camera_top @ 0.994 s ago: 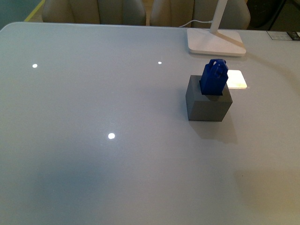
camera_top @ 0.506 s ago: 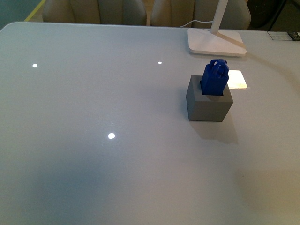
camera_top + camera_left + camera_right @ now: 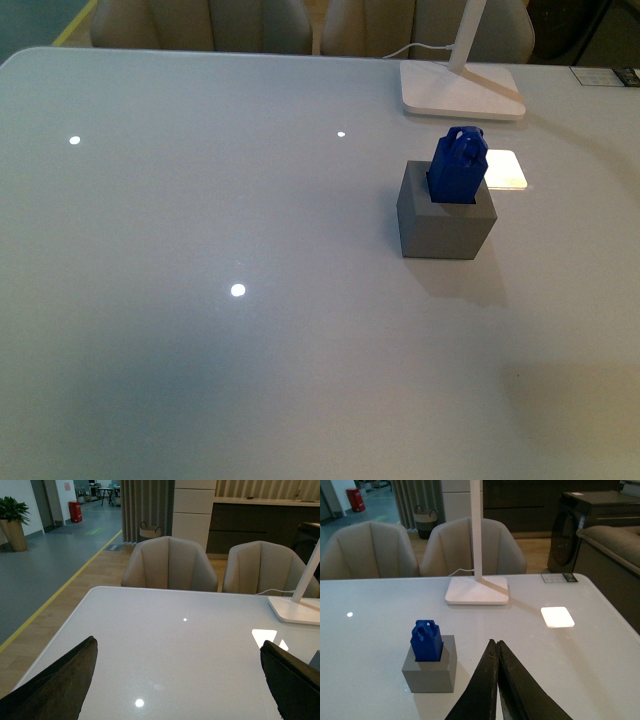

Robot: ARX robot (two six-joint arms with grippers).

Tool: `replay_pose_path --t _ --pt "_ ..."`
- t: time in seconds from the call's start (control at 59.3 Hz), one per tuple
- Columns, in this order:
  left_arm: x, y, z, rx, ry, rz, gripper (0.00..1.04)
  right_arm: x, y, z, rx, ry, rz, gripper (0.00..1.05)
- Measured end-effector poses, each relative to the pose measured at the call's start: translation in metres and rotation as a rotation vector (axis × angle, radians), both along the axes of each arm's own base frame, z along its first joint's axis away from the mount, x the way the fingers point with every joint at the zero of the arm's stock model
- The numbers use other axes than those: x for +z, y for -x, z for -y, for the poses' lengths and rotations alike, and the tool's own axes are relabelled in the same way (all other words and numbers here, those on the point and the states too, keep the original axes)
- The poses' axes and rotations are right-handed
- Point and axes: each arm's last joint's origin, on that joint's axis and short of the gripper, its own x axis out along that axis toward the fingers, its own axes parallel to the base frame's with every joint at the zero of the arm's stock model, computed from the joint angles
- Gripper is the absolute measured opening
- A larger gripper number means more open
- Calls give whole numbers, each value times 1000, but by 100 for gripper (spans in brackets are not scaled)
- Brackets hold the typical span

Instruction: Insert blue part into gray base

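Note:
The blue part [image 3: 458, 165] stands upright in the square hole in the top of the gray base [image 3: 445, 222], its loop handle up, on the right half of the white table. Both also show in the right wrist view, the blue part [image 3: 426, 640] in the gray base [image 3: 431, 670]. My right gripper [image 3: 495, 644] is shut and empty, above the table and apart from the base, beside it. My left gripper [image 3: 180, 650] is open wide and empty, over bare table. Neither arm shows in the front view.
A white lamp foot [image 3: 461, 90] with its cable stands at the table's far edge behind the base; it also shows in the right wrist view [image 3: 477, 590]. Beige chairs [image 3: 170, 562] line the far side. A corner of the gray base [image 3: 316, 660] shows in the left wrist view.

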Motion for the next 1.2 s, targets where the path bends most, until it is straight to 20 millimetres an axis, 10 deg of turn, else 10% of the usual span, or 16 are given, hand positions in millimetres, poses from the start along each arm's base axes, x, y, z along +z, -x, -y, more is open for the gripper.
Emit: replay_pose_path --t 1.197 --pt "0 0 0 0 0 0 97 9 38 0 0 0 30 2"
